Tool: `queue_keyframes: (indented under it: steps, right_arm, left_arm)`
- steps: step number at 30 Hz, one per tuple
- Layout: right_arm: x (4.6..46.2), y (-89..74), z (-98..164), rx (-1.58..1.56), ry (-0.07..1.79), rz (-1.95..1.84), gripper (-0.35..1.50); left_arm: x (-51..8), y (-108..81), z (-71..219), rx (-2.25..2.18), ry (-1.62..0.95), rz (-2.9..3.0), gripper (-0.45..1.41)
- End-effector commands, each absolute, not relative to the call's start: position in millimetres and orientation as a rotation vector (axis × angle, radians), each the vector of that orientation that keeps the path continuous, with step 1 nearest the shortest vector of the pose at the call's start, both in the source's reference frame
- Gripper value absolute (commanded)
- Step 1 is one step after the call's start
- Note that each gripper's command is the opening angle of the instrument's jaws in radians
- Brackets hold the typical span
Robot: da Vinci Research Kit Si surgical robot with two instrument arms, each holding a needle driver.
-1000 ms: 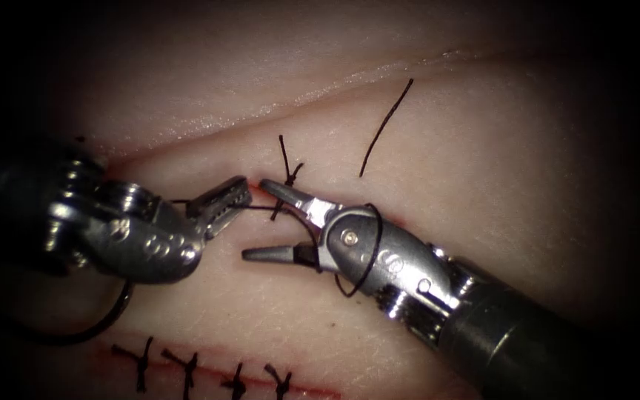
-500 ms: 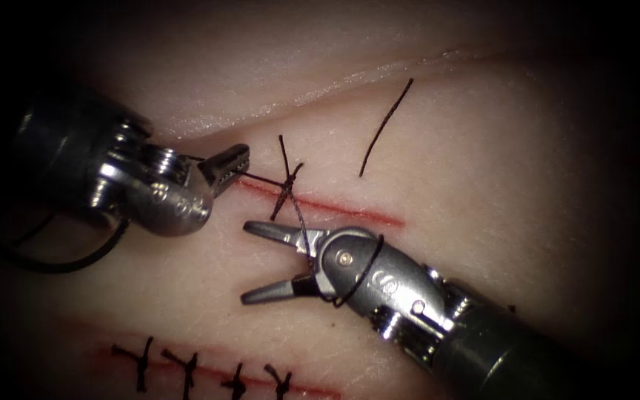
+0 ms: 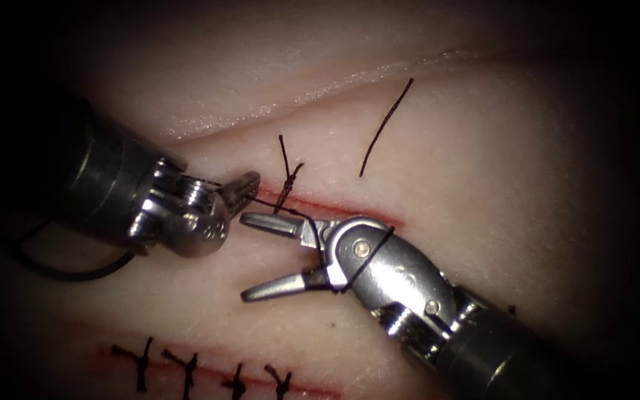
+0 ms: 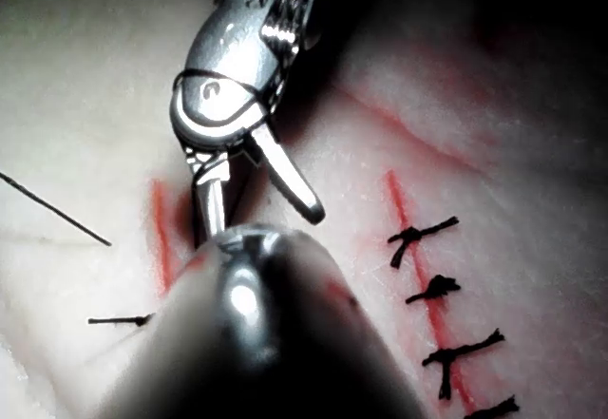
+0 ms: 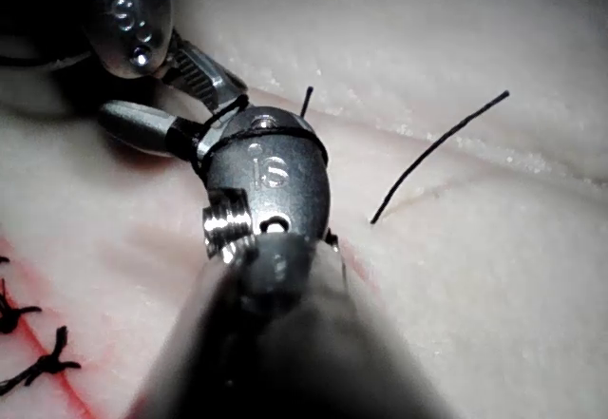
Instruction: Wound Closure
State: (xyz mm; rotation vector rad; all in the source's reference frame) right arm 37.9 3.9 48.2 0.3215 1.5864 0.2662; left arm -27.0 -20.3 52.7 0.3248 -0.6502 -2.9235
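Holding the thread (image 3: pixel 264 202) with my left tool (image 3: pixel 240 190), jaws pinched together on the strand at the left end of the cut (image 3: pixel 350 211). My right tool (image 3: pixel 264 258) sits just below the cut with its jaws spread wide, holding nothing; thread is looped around its wrist behind the jaws, clear in the right wrist view (image 5: pixel 249 126) and the left wrist view (image 4: pixel 223 82). From my left tool the strand runs right, passing below the knot (image 3: pixel 288 181) on the cut's left part, then curves to the loop on my right tool. I can't make out the needle. A dark curve behind my left tool's shaft is too dim to identify. Loose cut end of thread (image 3: pixel 385 126) lies on the tissue (image 3: pixel 498 170) above the cut, right of the knot. Finished stitches (image 3: pixel 187 369) line a second red cut lower left.
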Motion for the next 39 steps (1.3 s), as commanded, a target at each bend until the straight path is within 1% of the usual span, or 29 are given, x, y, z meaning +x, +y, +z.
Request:
queue_keyframes:
  steps: [1,4,5,6,7,8,9,11,15,17,18,19,20,21,22,23,24,26,27,28,30,39]
  right_arm:
    - [38.4,4.4,48.6,0.309,1.595,0.295,0.64]
    - [37.7,5.0,48.6,0.252,1.625,0.341,0.62]
    - [37.4,5.2,48.6,0.234,1.634,0.355,0.54]
    - [37.0,5.5,48.7,0.207,1.652,0.370,0.15]
    - [36.8,5.6,48.8,0.199,1.659,0.382,-0.10]
    - [36.8,5.6,48.8,0.199,1.659,0.382,-0.10]
    - [36.6,5.7,48.8,0.180,1.659,0.395,-0.18]
    - [36.3,5.9,49.1,0.133,1.629,0.442,-0.18]
    - [36.0,6.1,49.5,0.058,1.555,0.519,0.09]
    - [35.8,6.0,49.5,0.020,1.519,0.552,0.12]
    - [35.6,5.9,49.5,-0.015,1.477,0.577,0.29]
    - [35.6,5.9,49.5,-0.015,1.477,0.577,0.29]
    - [35.7,5.8,49.5,-0.041,1.449,0.594,0.67]
    - [35.7,5.8,49.5,-0.041,1.449,0.594,0.67]
    - [35.7,5.7,49.5,-0.049,1.438,0.599,0.84]
    - [35.8,5.5,49.6,-0.061,1.414,0.602,0.94]
    - [35.8,5.5,49.6,-0.061,1.414,0.602,0.94]
    - [35.8,5.1,49.8,-0.072,1.372,0.599,1.03]
    - [35.8,5.1,49.8,-0.072,1.372,0.599,1.03]
    - [35.7,4.7,49.9,-0.087,1.352,0.603,1.08]
    - [35.7,4.6,50.1,-0.092,1.343,0.604,1.11]
    - [34.4,3.9,51.5,-0.110,1.269,0.647,1.13]
  left_arm:
    - [-27.2,-21.1,53.3,0.333,-0.644,-2.922,-0.45]
    - [-27.4,-21.8,53.2,0.351,-0.646,-2.911,-0.45]
    - [-27.5,-22.0,53.1,0.352,-0.648,-2.911,-0.45]
    - [-27.6,-22.4,52.9,0.361,-0.648,-2.910,-0.45]
    - [-27.8,-22.7,52.8,0.369,-0.648,-2.909,-0.45]
    - [-27.8,-22.7,52.8,0.369,-0.648,-2.909,-0.45]
    - [-27.9,-22.9,52.6,0.376,-0.648,-2.914,-0.45]
    - [-28.2,-23.3,52.2,0.386,-0.647,-2.921,-0.45]
    - [-28.9,-24.3,51.5,0.406,-0.647,-2.940,-0.45]
    - [-29.2,-24.8,51.0,0.406,-0.649,-2.949,-0.45]
    - [-29.5,-25.3,50.7,0.406,-0.651,-2.964,-0.45]
    - [-29.5,-25.3,50.7,0.406,-0.651,-2.964,-0.45]
    - [-29.7,-25.8,50.3,0.404,-0.653,-2.973,-0.45]
    - [-29.7,-25.8,50.3,0.404,-0.653,-2.973,-0.45]
    - [-30.0,-26.0,50.1,0.409,-0.653,-2.980,-0.45]
    - [-30.4,-26.1,49.6,0.411,-0.651,-2.996,-0.45]
    - [-30.4,-26.1,49.6,0.411,-0.651,-2.996,-0.45]
    - [-31.1,-26.1,49.1,0.416,-0.647,-3.008,-0.45]
    - [-31.1,-26.1,49.1,0.416,-0.647,-3.008,-0.45]
    - [-31.5,-26.1,48.7,0.422,-0.648,-3.018,-0.45]
    - [-31.7,-26.1,48.6,0.425,-0.651,-3.019,-0.45]
    - [-33.0,-25.3,47.0,0.457,-0.678,-3.052,-0.45]
